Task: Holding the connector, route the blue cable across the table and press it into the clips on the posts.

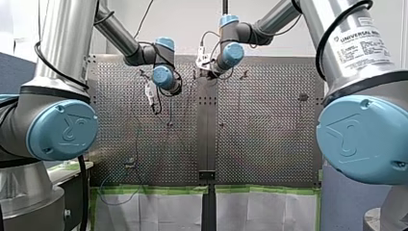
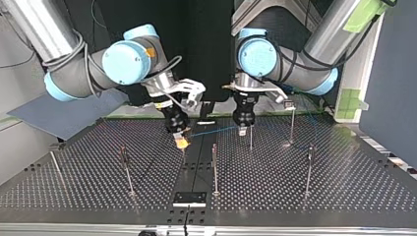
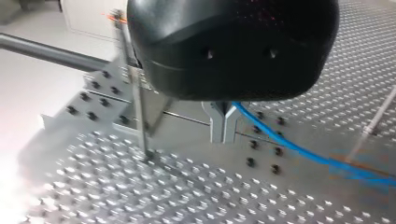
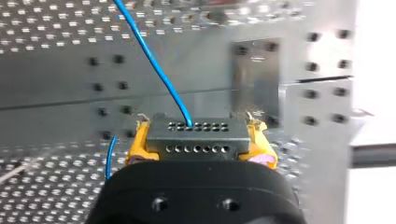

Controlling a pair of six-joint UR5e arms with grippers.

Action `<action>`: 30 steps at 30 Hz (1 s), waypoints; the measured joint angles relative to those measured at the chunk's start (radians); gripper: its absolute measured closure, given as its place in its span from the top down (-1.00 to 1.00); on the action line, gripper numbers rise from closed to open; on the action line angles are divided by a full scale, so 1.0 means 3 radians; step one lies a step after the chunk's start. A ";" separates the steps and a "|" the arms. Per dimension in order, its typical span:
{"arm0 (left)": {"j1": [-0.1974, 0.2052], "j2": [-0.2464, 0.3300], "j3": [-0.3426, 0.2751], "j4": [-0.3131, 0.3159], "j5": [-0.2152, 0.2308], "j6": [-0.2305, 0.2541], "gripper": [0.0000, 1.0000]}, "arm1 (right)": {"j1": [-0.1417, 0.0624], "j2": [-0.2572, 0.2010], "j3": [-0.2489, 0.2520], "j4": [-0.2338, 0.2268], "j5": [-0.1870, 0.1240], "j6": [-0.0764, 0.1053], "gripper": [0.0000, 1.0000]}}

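While in right tool (image 4: 200, 144), connector (image 4: 196, 135).

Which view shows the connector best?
The right wrist view: the connector sits close, clamped between my right pincer's yellow pads, blue cable entering one hole. The top view shows only the yellow pads; front and left wrist views, nothing.

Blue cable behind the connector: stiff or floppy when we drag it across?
Likely flexible yet slightly springy: the blue cable leaves the connector in a smooth arc, no kinks. Probably light: it looks thin beside the connector, so it should trail the pull easily.
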 joint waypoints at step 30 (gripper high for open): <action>0.0120 0.0175 0.0221 0.0084 0.0429 -0.0058 -1.00 | -0.0082 -0.0057 -0.0017 0.0024 -0.0055 0.0011 -1.00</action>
